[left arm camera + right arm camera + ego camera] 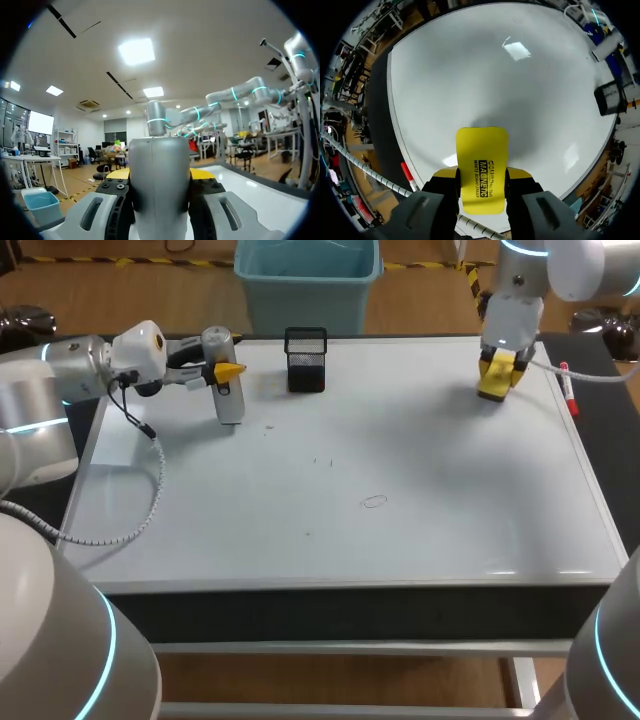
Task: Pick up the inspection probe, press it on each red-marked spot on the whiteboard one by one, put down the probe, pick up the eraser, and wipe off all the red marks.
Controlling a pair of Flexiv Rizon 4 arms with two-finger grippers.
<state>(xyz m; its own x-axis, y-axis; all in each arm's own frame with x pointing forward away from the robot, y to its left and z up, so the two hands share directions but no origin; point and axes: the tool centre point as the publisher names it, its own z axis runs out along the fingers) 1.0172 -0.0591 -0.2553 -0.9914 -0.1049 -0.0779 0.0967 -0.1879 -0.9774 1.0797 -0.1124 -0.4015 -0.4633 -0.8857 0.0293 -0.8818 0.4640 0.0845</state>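
Left pincer (228, 371) grips the probe (229, 405), far left of the whiteboard (450, 470); right pincer (497, 370) clamps the eraser (494, 383), far right. Wiping looks due (probe not yet down): reach the faint middle mark (375, 502).

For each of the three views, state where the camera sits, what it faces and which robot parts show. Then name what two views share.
Head: above and behind the robot, looking down on the whiteboard; left arm and right arm show.
Left wrist: on the left arm, looking level into the room; its fingers clamp the probe.
Right wrist: on the right arm, looking down at the whiteboard; its fingers clamp the eraser.
Shared: head and right wrist both show eraser, marker and holder.
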